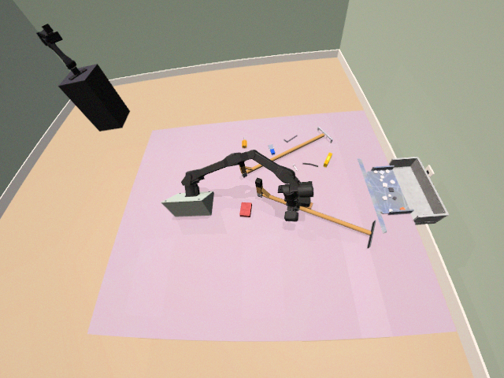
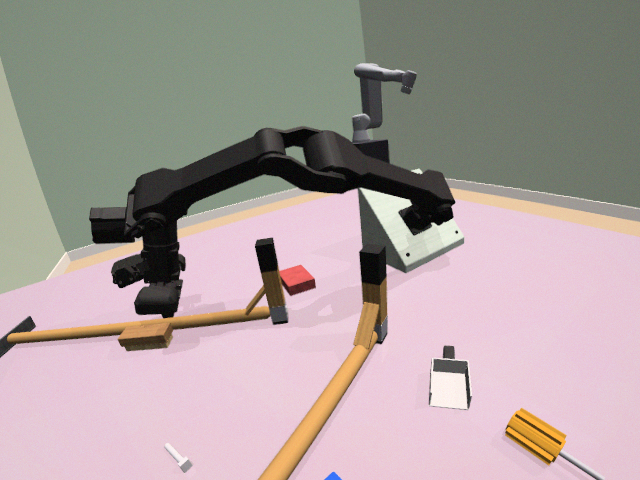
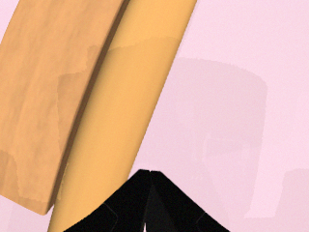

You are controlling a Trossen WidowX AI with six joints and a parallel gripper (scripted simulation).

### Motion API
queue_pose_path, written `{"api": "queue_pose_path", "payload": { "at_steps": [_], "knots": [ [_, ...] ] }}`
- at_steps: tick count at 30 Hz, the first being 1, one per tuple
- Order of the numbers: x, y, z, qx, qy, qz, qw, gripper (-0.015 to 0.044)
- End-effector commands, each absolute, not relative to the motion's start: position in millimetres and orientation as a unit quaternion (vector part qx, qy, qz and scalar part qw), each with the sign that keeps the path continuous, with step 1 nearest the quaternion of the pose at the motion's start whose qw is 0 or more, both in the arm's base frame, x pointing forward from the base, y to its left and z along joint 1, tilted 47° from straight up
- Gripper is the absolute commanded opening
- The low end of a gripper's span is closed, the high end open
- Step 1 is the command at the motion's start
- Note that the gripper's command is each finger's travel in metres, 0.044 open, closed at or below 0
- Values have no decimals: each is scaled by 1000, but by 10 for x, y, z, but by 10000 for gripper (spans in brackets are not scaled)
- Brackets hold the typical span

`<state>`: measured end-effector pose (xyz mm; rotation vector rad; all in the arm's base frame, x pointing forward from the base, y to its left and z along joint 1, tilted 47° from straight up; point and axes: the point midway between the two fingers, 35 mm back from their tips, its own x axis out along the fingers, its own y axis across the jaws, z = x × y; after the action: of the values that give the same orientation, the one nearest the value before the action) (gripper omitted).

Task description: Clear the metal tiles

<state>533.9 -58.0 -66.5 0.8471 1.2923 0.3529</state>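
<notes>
My gripper [image 2: 168, 313] [image 3: 150, 171] is shut and empty, pointing down close beside a long wooden pole [image 1: 338, 220] [image 2: 87, 330] [image 3: 118, 97]. This pole has a dark blade [image 1: 371, 235] [image 2: 18, 334] and an upright black-topped grip [image 1: 258, 187] [image 2: 271, 279], and lies on the table. A second long pole [image 1: 298, 146] [image 2: 320, 413] with a light grey head [image 1: 324, 135] lies farther back; I cannot tell for certain which is the scraper. Several white and dark tiles [image 1: 384, 185] [image 1: 390, 189] lie on the bluish steel plate [image 1: 377, 191]. The catch box [image 1: 430, 187] adjoins its far end.
A wooden block [image 1: 308, 205] [image 2: 145, 336] [image 3: 43, 97] lies alongside the near pole. A red block [image 1: 245, 209] [image 2: 298, 279] lies nearer my base. A small dustpan [image 2: 449, 388], an orange-handled screwdriver [image 1: 244, 143] [image 2: 535, 435], a bolt [image 2: 177, 457] and a yellow tool [image 1: 327, 160] lie around the back pole.
</notes>
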Motion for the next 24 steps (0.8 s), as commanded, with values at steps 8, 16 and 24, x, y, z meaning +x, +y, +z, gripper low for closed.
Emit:
{"api": "queue_pose_path", "payload": {
  "at_steps": [8,16,24],
  "knots": [
    [5394,-488,-582,380,580,160,703,0],
    [5428,-440,-531,380,579,161,703,0],
    [5460,-390,-479,380,577,162,704,0]
  ]
}}
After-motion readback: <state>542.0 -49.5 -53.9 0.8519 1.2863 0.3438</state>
